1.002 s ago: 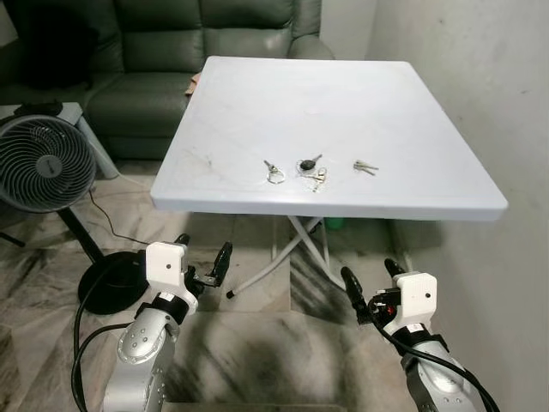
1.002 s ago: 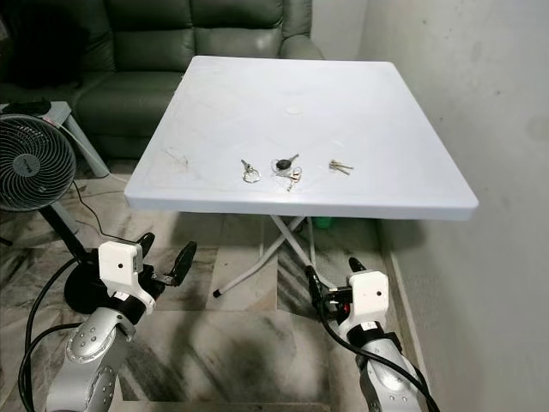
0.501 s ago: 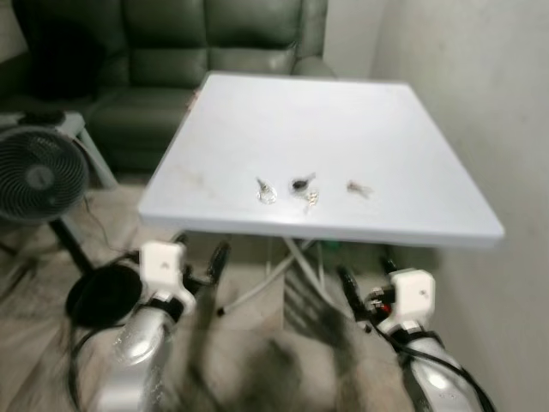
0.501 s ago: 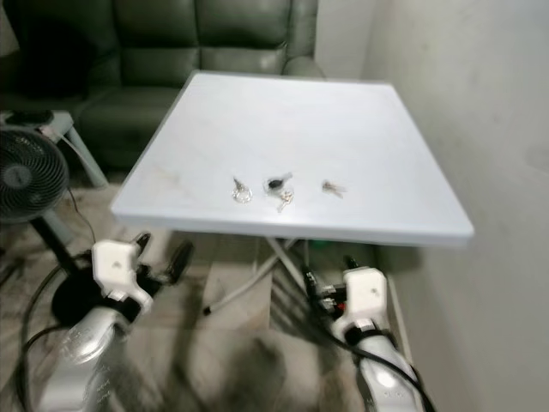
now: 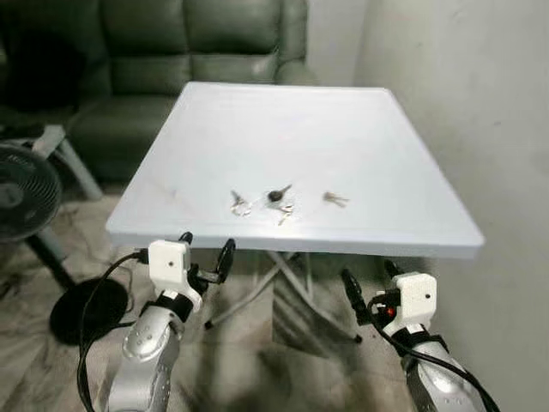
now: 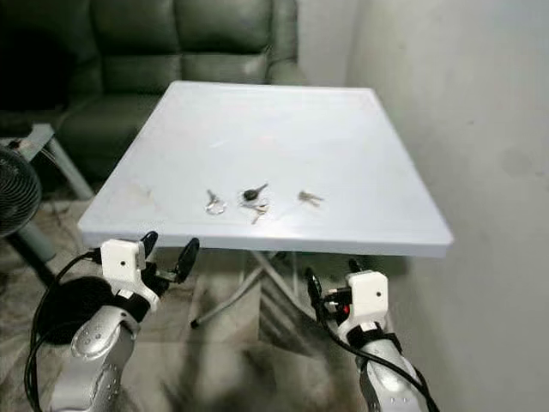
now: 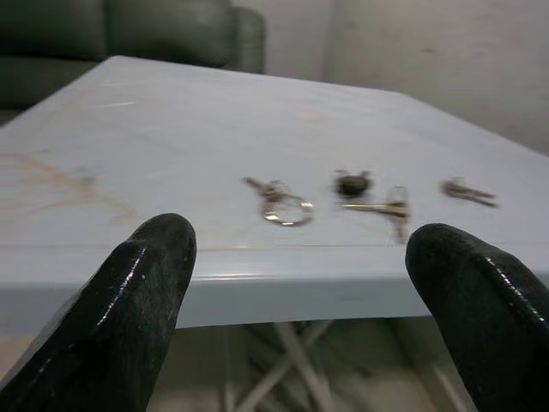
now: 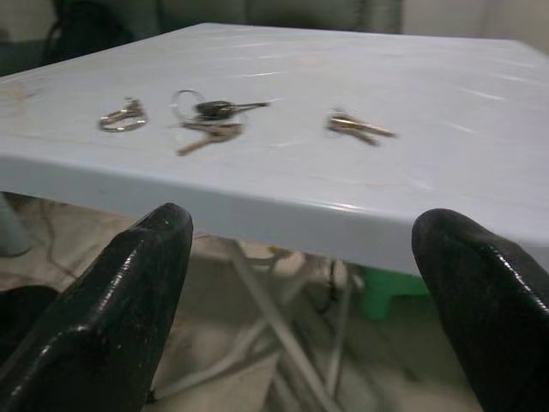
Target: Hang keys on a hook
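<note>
**Keys untouched, hook unseen**

Keys lie in three bunches mid-frame on the table: ring bunch, black-headed bunch, small bunch. None is lifted yet. Left gripper and right gripper hover below the near edge, fingers wide and empty. Since a second ago the camera has closed in; the table edge sits lower in frame.

Even, soft indoor light; worktop brightly lit, sofa dim. Slight blur noted; near fingers fairly sharp.
</note>
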Tool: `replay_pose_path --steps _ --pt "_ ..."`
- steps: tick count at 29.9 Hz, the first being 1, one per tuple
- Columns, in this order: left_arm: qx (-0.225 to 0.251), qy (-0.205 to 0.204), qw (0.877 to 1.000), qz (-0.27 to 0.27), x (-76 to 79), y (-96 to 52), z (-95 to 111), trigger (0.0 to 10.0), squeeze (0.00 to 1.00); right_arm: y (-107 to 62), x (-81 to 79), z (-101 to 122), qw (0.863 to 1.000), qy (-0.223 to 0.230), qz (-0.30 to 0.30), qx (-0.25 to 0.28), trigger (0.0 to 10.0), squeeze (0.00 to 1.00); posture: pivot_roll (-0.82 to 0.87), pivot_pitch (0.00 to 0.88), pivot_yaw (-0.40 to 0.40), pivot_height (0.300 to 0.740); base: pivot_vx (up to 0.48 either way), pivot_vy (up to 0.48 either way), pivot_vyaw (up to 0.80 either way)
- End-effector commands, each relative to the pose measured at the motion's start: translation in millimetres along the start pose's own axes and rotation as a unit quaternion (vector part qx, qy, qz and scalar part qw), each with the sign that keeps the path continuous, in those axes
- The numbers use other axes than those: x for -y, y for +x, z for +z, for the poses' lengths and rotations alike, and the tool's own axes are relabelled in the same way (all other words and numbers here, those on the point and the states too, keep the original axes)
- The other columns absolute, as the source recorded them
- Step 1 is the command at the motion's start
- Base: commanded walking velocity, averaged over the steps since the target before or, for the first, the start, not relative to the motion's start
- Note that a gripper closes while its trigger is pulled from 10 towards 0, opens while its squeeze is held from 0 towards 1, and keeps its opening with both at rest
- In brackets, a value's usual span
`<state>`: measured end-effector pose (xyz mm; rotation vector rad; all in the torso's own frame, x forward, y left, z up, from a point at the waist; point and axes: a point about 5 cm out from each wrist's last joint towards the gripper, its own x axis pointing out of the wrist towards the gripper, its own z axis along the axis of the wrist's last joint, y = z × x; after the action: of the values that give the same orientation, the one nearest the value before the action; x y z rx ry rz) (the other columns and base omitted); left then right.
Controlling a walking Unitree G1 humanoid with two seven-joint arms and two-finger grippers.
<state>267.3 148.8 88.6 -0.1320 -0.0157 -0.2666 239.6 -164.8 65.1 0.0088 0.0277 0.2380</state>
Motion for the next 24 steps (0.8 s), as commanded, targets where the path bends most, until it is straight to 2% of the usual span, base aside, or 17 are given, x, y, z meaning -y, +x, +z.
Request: replay_pose_path --steps 1,24 --pt "-0.001 0.002 1.000 0.003 -3.6 -0.7 1.7 10.0 0.00 1.8 -1.1 3.0 1.000 0.002 0.003 0.005 10.0 0.00 0.02 0.000 0.018 0.740 0.244 0.319 0.00" --pt "-0.001 0.005 1.000 0.006 -1.4 -0.1 0.9 10.0 0.00 1.4 -0.3 4.1 1.000 -0.001 0.010 0.005 10.0 0.00 0.02 0.000 0.007 0.740 0.278 0.311 0.00"
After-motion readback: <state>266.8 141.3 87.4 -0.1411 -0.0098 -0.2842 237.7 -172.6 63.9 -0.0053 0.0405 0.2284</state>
